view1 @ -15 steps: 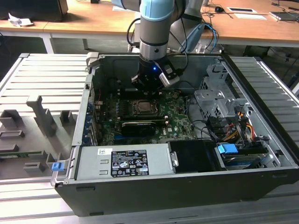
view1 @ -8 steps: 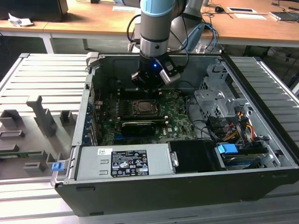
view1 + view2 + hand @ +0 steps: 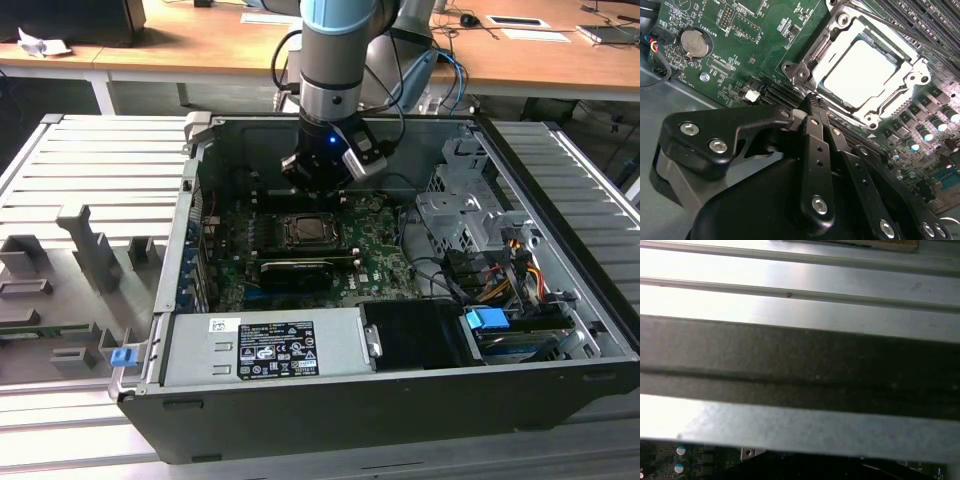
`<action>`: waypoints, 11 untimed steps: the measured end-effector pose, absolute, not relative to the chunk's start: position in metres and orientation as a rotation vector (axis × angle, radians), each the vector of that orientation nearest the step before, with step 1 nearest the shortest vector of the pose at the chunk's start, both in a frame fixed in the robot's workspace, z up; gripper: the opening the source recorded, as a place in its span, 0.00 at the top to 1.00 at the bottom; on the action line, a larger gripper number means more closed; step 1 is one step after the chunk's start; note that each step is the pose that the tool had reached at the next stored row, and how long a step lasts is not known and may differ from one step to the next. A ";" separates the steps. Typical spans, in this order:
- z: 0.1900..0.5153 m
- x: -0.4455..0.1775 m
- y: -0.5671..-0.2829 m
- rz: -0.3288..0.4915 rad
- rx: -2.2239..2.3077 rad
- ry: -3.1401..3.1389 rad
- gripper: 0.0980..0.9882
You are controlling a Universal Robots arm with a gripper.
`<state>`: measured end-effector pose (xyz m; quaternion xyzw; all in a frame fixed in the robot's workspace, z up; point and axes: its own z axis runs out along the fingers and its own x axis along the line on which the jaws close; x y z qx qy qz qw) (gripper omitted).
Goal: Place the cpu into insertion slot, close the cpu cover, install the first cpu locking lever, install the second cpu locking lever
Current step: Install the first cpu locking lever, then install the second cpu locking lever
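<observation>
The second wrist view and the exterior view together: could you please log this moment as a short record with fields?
cpu: seated in the insertion slot, silvery face up
cpu cover: down over the slot, framing the chip
tool: fingers together, holding nothing, tip near the cover's corner
arm: reaching down into the open computer case
motherboard: green, coin battery on it

arm (image 3: 335,45): silver, light-blue band | end effector (image 3: 812,102): black, silver screws | black cables, blue light

Arm vertical, wrist pointing down, hand (image 3: 812,100) low w/ fingers (image 3: 815,150) pressed together, nothing gripped.
</observation>
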<state>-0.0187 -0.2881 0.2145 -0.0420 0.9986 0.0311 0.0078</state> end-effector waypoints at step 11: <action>0.215 -0.019 -0.292 0.097 -0.131 3.122 0.99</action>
